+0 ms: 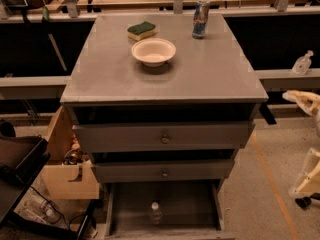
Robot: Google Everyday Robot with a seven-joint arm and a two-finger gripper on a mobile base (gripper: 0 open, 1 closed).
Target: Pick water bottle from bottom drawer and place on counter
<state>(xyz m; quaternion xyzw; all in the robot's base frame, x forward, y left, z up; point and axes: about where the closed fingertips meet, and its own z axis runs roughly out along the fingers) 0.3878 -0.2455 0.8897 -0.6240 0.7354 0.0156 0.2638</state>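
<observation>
The water bottle [155, 212], clear with a white cap, stands upright on the floor of the open bottom drawer [190, 204], near its front middle. The counter [165, 76] is the flat grey top of the cabinet above it. My gripper [300, 98] shows only as cream-coloured parts at the far right edge, beside the cabinet at upper-drawer height. It is far from the bottle and holds nothing that I can see. More of the cream arm [310, 179] shows lower at the right edge.
On the counter stand a white bowl [153, 51], a green-and-yellow sponge [141, 30] and a blue-and-silver can [200, 18]. Two shut drawer fronts with knobs [165, 139] sit above the open drawer. A cardboard box [67, 171] and a black cart [17, 169] stand at left. A small nozzle bottle [302, 64] sits at right.
</observation>
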